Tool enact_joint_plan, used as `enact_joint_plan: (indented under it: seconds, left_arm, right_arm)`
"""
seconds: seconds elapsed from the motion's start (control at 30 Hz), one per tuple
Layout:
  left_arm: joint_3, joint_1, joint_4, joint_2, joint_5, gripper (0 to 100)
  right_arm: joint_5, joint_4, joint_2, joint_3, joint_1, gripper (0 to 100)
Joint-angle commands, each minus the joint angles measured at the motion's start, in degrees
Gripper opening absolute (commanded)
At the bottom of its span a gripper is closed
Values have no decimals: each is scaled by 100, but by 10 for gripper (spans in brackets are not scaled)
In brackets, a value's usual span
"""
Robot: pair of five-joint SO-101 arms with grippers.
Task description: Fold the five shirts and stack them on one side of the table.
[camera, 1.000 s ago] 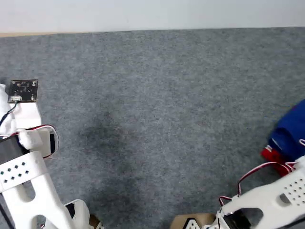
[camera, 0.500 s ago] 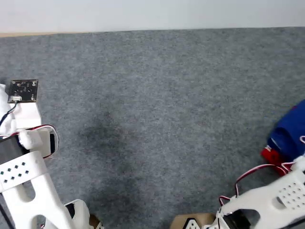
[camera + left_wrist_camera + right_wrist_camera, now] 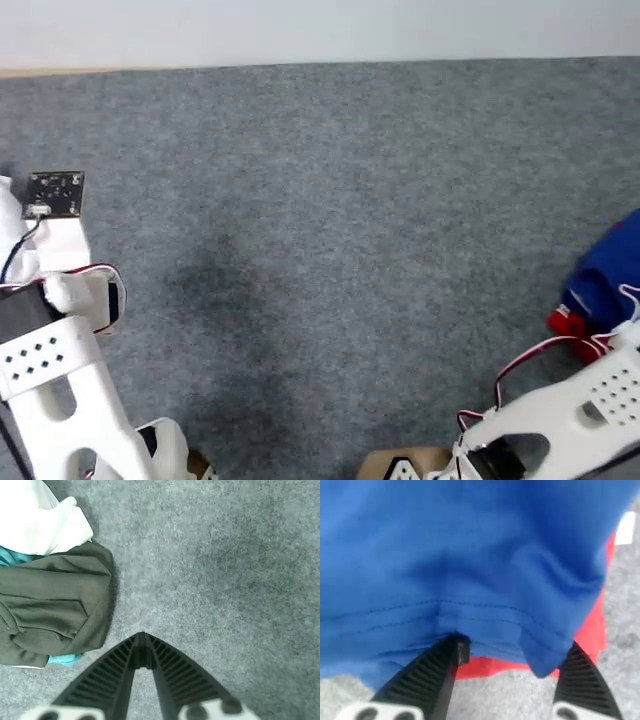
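The right claw [image 3: 516, 650] is gaping open, its tips flanking the hem of a crumpled blue cotton shirt [image 3: 470, 555] that is lying over a red shirt [image 3: 592, 625] on the grey felt surface [image 3: 350, 200]. The left claw [image 3: 145, 639] is pinching closed on nothing, hovering just beside a folded dark olive shirt [image 3: 55, 605] that is lying on a teal shirt [image 3: 65, 659].

Blue shirt [image 3: 470, 545], red shirt [image 3: 592, 625], olive shirt [image 3: 55, 605], white shirt [image 3: 35, 520], grey mat [image 3: 330, 200].

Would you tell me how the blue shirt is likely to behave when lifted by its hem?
Probably floppy: the blue shirt lies in soft folds, so it should drape and sag. The red shirt beneath might drag along.
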Motion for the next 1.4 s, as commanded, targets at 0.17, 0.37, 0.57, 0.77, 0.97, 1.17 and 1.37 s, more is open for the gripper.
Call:
enact_joint_plan:
  seconds: [0.17,0.37,0.57,0.77,0.97,1.17,1.37]
  left_arm:
    - [-31,44,-141,-123,-255,2]
    - [-31,44,-149,-123,-255,2]
    - [-31,44,-149,-123,-255,2]
    - [-31,44,-132,-123,-255,2]
    - [-31,44,-123,-123,-255,2]
    - [-22,44,-123,-123,-255,2]
    - [-22,44,-114,-123,-255,2]
  right_arm:
    - [-123,-101,127,-299,-66,197]
    - [211,-92,-171,-299,-40,45]
    - [360,-31,-646,-299,-57,13]
    - [782,295,-980,-299,-57,21]
    - [774,927,-1103,-299,-13,206]
    - [800,927,-1059,-299,57,280]
    - [809,919,-919,-299,48,232]
